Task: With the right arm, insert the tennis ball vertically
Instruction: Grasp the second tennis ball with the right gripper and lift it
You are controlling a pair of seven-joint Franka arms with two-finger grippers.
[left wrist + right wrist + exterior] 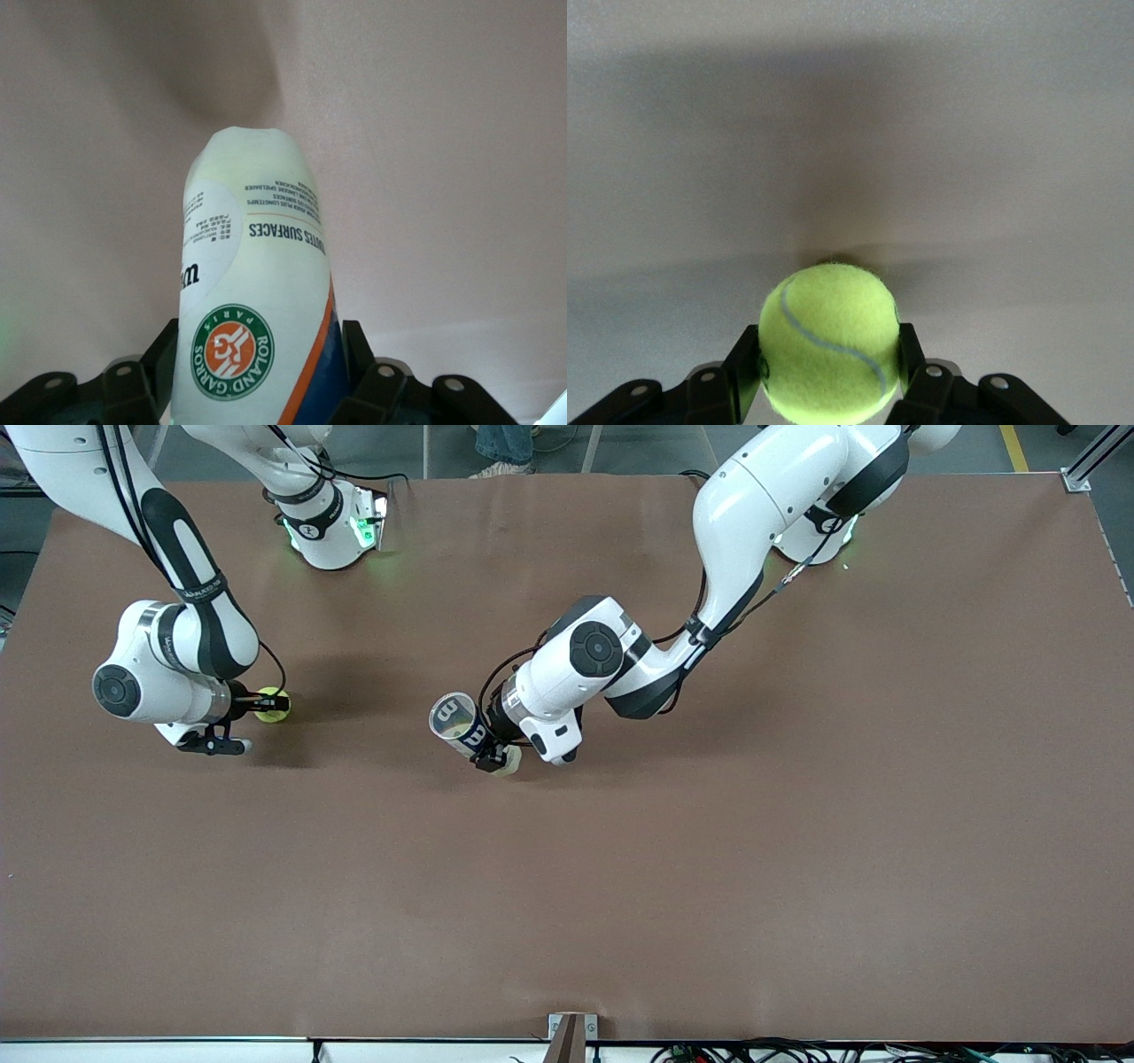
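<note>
Toward the right arm's end of the desk [620, 886], right claw [270, 705] clamped on tennis ball [830, 341]. Left claw [485, 746] clamped on tilted ball can [252, 292] mid-desk.

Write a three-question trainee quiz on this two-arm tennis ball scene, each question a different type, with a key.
1. True or false: the right gripper is shut on the tennis ball.
2. Multiple choice: the left gripper holds A) a tennis ball, B) a clear ball tube, C) nothing.
3. Fill in: the tube's open mouth points toward the ____ arm's end of the brown table.

Key
1. True: its fingers clamp the ball on both sides.
2. B: the tube sits tilted between the fingers.
3. Right: the ball is at that end, apart from the tube.
</note>
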